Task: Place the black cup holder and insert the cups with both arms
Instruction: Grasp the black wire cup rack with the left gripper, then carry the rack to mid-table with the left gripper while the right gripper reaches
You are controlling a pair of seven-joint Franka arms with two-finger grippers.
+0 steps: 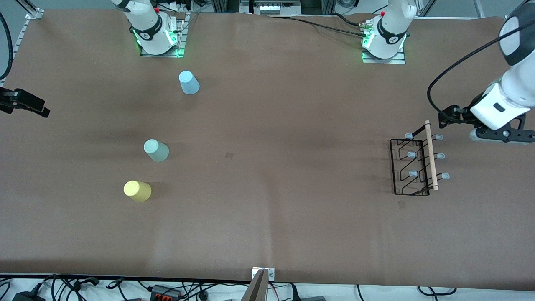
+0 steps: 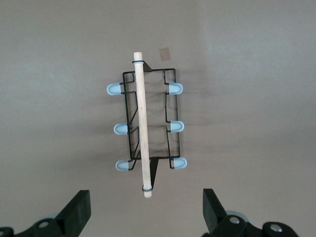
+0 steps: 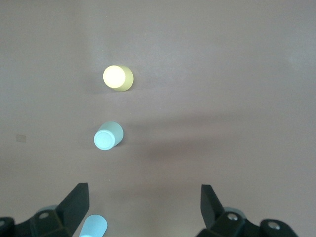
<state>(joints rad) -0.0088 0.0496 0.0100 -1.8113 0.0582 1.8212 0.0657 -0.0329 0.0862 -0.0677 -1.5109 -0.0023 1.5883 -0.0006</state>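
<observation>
Brown paper-covered table (image 1: 267,209), cable clutter (image 1: 83,288) along its near edge, black cup holder (image 1: 413,165) upright at left arm's end, left gripper (image 2: 145,212) spread wide over table beside it, right gripper (image 3: 143,207) spread wide, empty, over light blue cup (image 1: 189,82), mint cup (image 1: 156,150) and yellow cup (image 1: 137,190) nearer camera.

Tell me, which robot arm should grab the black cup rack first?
The left arm, most likely. Its open left gripper hangs over the table right beside the black cup holder. The right gripper waits open at the other end, near the yellow cup, mint cup and blue cup.
</observation>
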